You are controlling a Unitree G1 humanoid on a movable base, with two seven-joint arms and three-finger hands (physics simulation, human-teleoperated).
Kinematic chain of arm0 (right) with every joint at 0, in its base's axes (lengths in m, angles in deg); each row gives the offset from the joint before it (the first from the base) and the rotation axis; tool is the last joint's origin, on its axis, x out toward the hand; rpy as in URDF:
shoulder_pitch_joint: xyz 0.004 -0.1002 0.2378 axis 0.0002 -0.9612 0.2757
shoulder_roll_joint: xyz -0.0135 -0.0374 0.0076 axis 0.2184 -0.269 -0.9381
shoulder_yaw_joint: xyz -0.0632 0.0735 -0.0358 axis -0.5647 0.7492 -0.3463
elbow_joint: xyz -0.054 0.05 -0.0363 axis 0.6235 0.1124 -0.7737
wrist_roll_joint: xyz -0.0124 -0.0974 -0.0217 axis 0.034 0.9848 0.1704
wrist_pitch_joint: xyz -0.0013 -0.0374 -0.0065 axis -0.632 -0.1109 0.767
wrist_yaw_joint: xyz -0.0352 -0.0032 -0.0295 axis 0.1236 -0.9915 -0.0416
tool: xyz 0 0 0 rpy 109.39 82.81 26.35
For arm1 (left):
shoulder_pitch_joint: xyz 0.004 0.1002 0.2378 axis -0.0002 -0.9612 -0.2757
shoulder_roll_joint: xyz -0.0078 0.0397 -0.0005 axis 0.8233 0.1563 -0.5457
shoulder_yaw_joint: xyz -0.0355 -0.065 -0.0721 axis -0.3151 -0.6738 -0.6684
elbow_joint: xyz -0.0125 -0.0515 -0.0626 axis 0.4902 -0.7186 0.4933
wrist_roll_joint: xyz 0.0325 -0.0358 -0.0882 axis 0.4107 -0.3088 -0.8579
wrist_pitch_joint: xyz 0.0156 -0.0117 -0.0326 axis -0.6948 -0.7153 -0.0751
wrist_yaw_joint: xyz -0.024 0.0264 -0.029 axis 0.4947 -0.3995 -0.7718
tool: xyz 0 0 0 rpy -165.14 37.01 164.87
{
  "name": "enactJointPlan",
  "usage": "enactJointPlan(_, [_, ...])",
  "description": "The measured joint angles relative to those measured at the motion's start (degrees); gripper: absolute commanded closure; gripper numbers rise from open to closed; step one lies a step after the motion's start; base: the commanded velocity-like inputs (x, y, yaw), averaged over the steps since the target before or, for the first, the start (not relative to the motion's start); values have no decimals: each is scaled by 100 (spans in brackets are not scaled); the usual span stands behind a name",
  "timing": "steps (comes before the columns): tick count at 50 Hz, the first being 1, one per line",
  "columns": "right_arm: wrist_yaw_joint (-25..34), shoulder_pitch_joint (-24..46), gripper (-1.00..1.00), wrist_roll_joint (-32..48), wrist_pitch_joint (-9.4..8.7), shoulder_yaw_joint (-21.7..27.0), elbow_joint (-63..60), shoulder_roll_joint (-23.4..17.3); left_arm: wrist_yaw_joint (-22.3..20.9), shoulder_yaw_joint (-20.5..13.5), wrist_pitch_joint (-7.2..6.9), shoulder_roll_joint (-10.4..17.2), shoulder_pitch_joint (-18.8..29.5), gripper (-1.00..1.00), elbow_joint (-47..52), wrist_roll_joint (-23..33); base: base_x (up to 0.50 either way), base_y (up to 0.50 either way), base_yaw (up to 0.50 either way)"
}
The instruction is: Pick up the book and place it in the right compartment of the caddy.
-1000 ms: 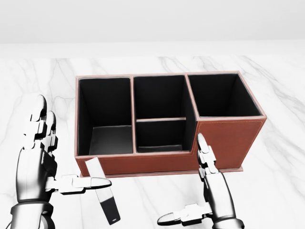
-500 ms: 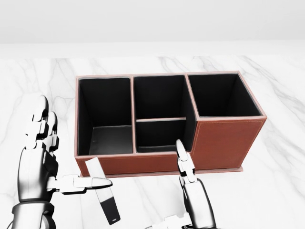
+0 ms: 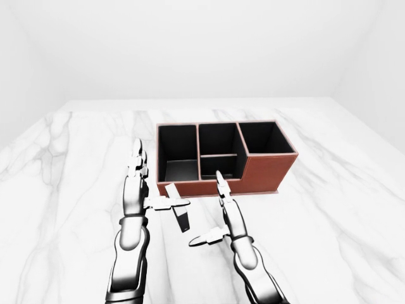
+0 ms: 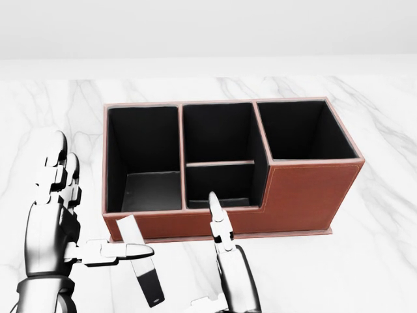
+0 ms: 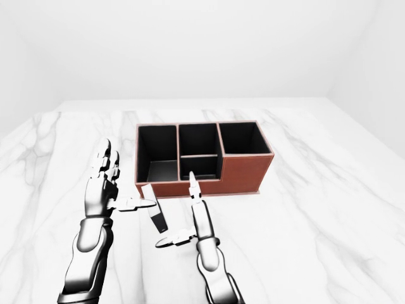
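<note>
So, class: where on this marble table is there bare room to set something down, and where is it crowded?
Bare marble table lies right of the caddy and above it. Crowded: below the caddy's left end, around the book, left hand and right hand.

Only the robot's chrome three-finger right hand [image 4: 225,270] has changed. In the head view it has slid toward nine o'clock along the lower edge. A second ago its raised fingertip overlapped the tall right section of the brown leather desk caddy [image 4: 306,189]; now the fingertip [image 4: 214,201] overlaps the low wall below the middle compartments. Its sideways thumb is now mostly cut off at the bottom.
</note>
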Motion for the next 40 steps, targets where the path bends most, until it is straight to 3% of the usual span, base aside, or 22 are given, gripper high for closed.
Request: enactJointPlan(40, [-223, 816, -100, 510, 0, 40, 1737, 637, -20, 33, 0, -11, -13, -100, 37, 9, 0, 0, 0])
